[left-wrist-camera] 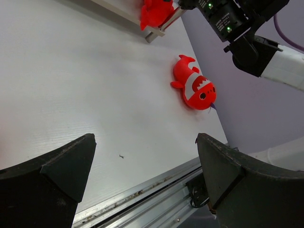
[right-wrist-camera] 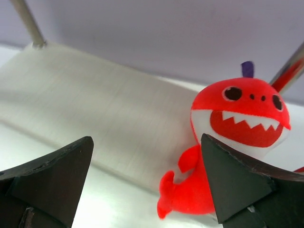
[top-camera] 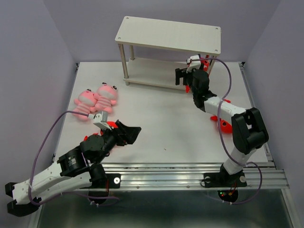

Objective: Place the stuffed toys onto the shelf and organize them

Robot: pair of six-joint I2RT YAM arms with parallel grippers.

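right gripper (right-wrist-camera: 146, 142): fingers (right-wrist-camera: 52, 180) spread wide, nothing pinched, only air between them. red toy (right-wrist-camera: 237, 118) sits upright just at the right-hand finger. its side is hidden behind that finger, so cannot tell if they touch. toothy mouth faces the fingers. it stands on the lower board (right-wrist-camera: 95, 109) of the shelf (top-camera: 168, 33). that board runs across ahead of both fingertips. one thin leg (right-wrist-camera: 28, 23) stands past the left-hand finger, another behind the toy.

left gripper (left-wrist-camera: 145, 142): fingers (left-wrist-camera: 57, 171) spread wide, holding nothing, just bare table (left-wrist-camera: 71, 85) between them. second red toy (left-wrist-camera: 194, 86) lies on the table ahead of the tips, toward the right-hand finger, well apart from it, mouth end toward the gripper. farther ahead is the right arm (left-wrist-camera: 266, 52), with the first red toy at the shelf's edge beside it. two pink toys (top-camera: 108, 94) lie side by side, touching, on the table behind and left of the left fingers, near that wrist, well apart from the shelf.
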